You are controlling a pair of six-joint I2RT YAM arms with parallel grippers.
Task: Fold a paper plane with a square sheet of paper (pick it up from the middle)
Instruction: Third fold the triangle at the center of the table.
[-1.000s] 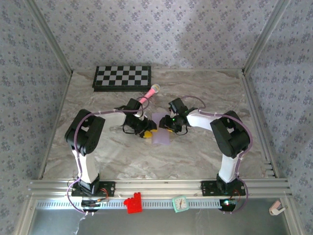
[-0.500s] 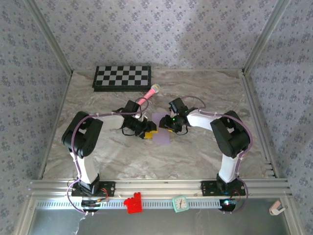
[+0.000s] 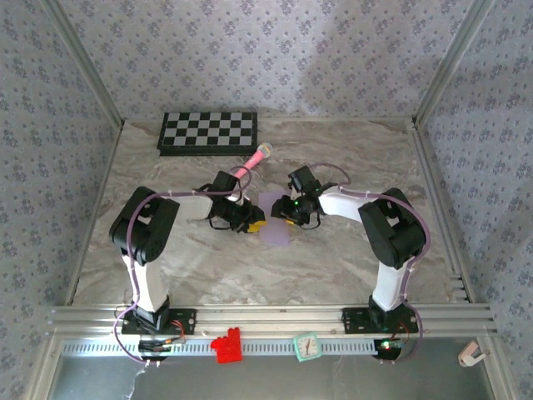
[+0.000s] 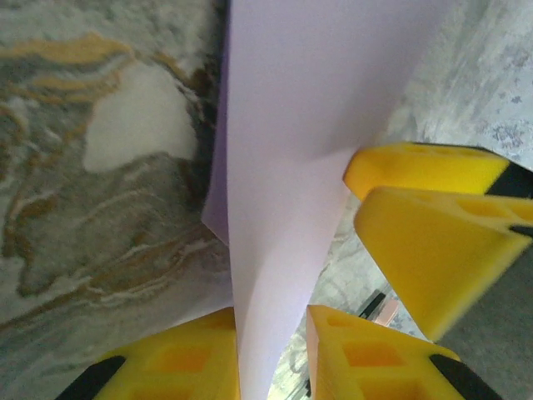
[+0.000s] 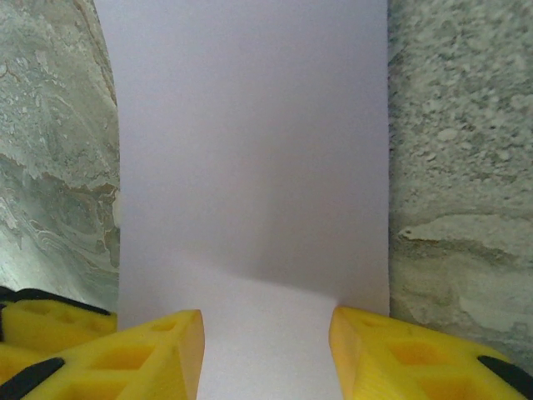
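The square sheet of paper [image 3: 276, 228] lies pale lavender on the marble table [image 3: 350, 158] between both grippers. In the left wrist view a raised fold of the paper [image 4: 291, 125] runs up between my left gripper [image 4: 273, 354]'s yellow fingers [image 4: 179, 358]; it touches the left finger and a gap shows at the right one. My left gripper [image 3: 250, 222] is at the sheet's left edge. My right gripper [image 3: 291, 213] is at its right edge, open, its fingers [image 5: 158, 350] spread over the flat paper [image 5: 250, 150]. No paper plane shape shows.
A checkered board [image 3: 208, 132] lies at the back left, with a pink toy microphone [image 3: 252, 161] just behind the grippers. A red block [image 3: 225, 346] and a small clock [image 3: 306, 347] sit on the front rail. Patterned walls close in three sides.
My left gripper's jaws have narrowed around the raised fold, and its arm has shifted slightly. The right arm and the paper's place are unchanged.
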